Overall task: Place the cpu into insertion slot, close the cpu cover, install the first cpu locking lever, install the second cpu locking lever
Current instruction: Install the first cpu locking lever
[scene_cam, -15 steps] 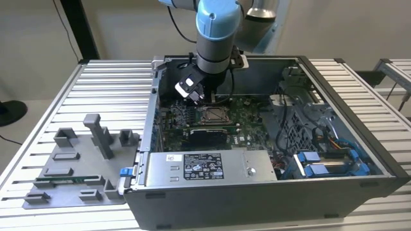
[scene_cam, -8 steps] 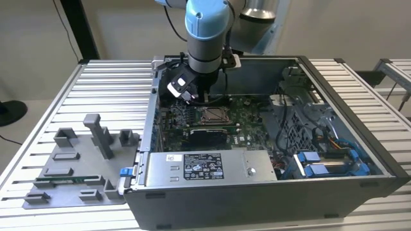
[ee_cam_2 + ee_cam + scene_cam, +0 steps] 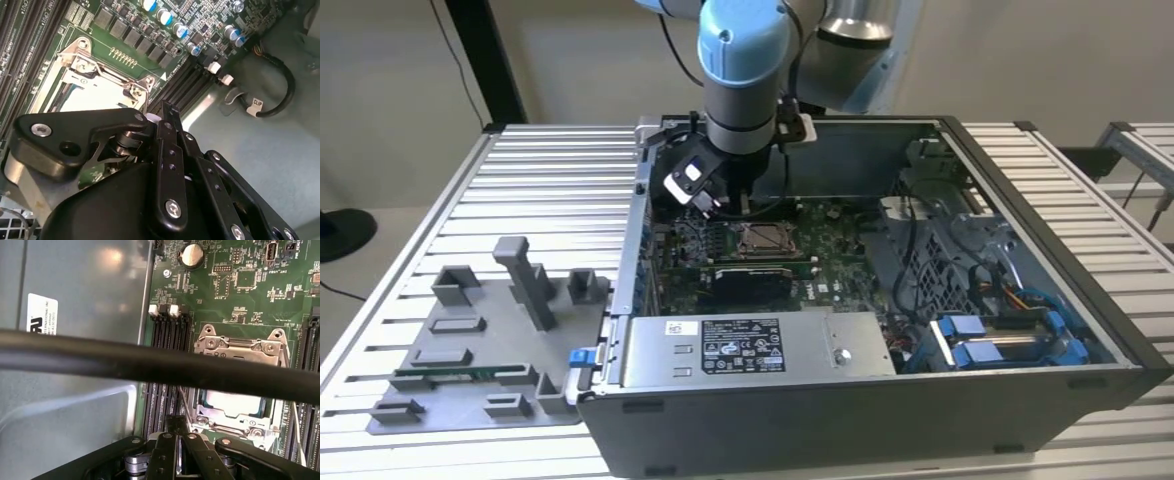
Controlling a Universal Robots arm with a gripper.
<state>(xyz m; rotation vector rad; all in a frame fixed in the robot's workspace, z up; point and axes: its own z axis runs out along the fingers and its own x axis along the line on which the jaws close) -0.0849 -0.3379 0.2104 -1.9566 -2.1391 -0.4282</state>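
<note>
- The tool (image 3: 176, 427) has its two black fingers drawn together, with nothing visible between them. It hangs low over the green circuit board (image 3: 240, 295) inside an open computer case (image 3: 854, 420).
- Just beyond the fingertips lies the one insertion slot (image 3: 200, 412), a square socket with a silvery rim set into the board.
- The one cpu (image 3: 232, 402) sits in that slot. It is a flat square chip with a pale silvery-tan top that catches the light.
- The one cpu cover (image 3: 240, 347), a thin silvery frame, appears to lie down around the chip, which shows through its cut-out middle.
- Two thin wire levers run along the socket. One lever (image 3: 184, 399) is on the side nearest the tool, the other lever (image 3: 296, 422) on the far side.
- Beside the tool and alongside the socket stand four long black slots (image 3: 167, 340).
- Further out on the board is one round silver battery (image 3: 192, 255).
- One thick black cable (image 3: 100, 357) crosses the first wrist view between the camera and the board.
- In the exterior view the case rests on a ribbed metal counter (image 3: 547, 170).
- A silvery box (image 3: 747, 350) fills the case's near edge, well away from the tool.
- One grey tray (image 3: 467, 350) of upright holders lies on the counter outside the case.
- A plain pale wall (image 3: 400, 60) stands behind.
</note>
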